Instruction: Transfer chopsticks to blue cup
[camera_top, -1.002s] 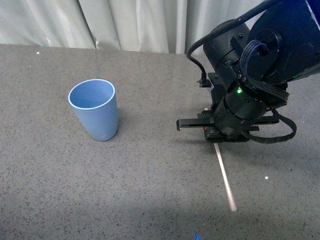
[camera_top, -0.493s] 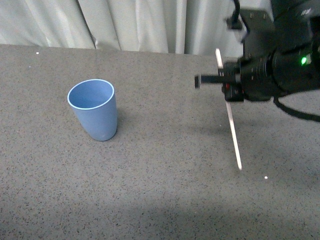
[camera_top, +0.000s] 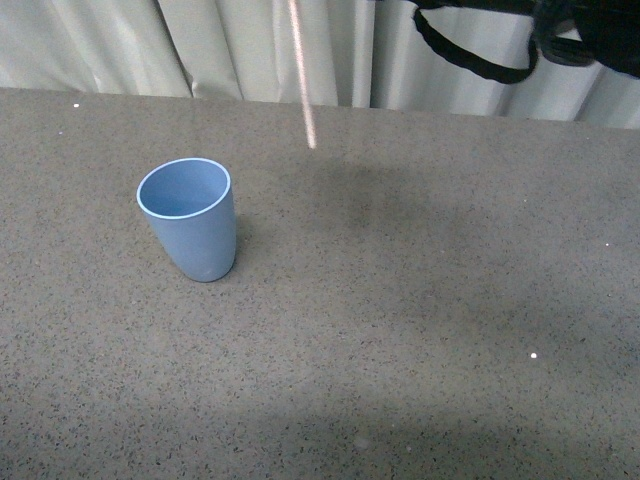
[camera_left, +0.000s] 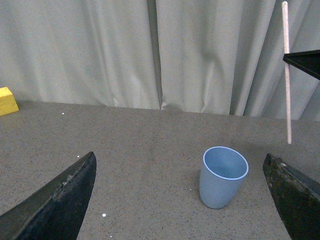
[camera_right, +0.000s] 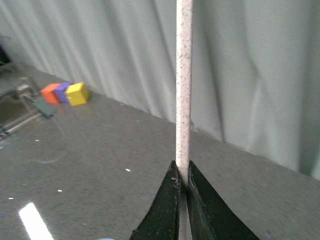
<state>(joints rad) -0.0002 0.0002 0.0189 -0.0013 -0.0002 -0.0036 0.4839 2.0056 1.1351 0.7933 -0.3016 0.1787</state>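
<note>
Pinching the chopsticks (camera_right: 183, 75) between narrow jaws, the right gripper (camera_right: 182, 175) holds it upright in the air, seemingly just beyond the blue cup (camera_top: 190, 220) standing on the table (camera_top: 450, 300). The left gripper (camera_left: 180, 157) gapes wide, empty.

Matte black all over. Above the counter's far right corner, a bulky dark housing (camera_top: 610, 25) with a flat black cable (camera_top: 480, 68) drooping in a loop. Left gripper (camera_left: 180, 157): two broad charcoal wedge fingers (camera_left: 57, 202), lighter along the upper edges. Right gripper (camera_right: 181, 172): slim black fingers (camera_right: 162, 210), faintly glossy, tapering to narrow points.
</note>
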